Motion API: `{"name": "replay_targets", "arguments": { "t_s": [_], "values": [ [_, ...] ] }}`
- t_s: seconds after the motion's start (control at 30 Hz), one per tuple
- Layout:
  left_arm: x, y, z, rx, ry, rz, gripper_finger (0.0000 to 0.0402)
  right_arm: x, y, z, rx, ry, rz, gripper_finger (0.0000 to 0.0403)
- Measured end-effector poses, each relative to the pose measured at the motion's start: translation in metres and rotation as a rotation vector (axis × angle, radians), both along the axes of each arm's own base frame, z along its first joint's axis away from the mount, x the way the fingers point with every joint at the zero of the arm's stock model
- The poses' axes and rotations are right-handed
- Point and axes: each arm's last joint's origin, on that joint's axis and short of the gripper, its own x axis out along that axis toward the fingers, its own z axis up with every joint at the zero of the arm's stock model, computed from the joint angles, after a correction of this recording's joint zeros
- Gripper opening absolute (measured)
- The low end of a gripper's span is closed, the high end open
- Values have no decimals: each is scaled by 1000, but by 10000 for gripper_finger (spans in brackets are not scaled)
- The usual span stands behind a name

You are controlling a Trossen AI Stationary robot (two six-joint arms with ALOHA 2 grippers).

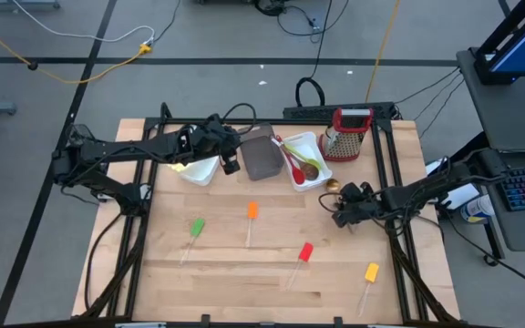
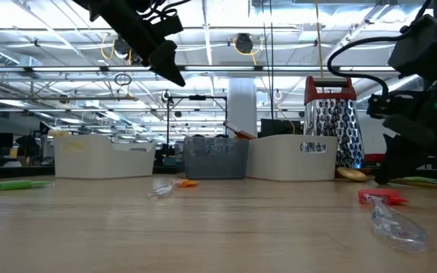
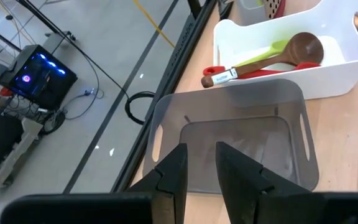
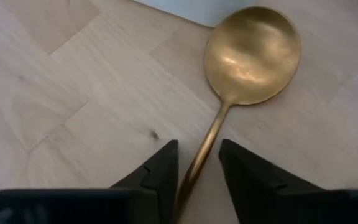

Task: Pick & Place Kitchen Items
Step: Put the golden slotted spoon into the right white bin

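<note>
No text, brand, number or sign can be read anywhere in these views. A wooden spoon (image 3: 219, 77) lying in the white tub (image 3: 328, 87) in the upper right of the left wrist view carries a small pale band with dark marks near its handle, too small to make out. In the low view, right of centre, the white tub (image 2: 290, 158) bears a small dark patch on its front wall that may be a label, also illegible. Screens at the right edge of the high view show only blue glow
</note>
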Motion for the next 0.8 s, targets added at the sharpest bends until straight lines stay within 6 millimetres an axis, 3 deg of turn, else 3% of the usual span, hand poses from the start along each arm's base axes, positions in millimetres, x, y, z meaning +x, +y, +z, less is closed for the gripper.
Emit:
{"name": "replay_targets", "arguments": {
  "t_s": [0.23, 0.5, 0.8],
  "values": [
    [0, 0, 0, 12, 11, -13, 88, 3, -2, 2, -60, -84, -86, 15],
    [0, 0, 0, 23, 20, -23, 88, 9, -3, 10, -127, -119, -97, 8],
    [1, -1, 0, 27, 27, -50, 88, 40, 2, 52, -177, -101, 46, 6]
  ]
}}
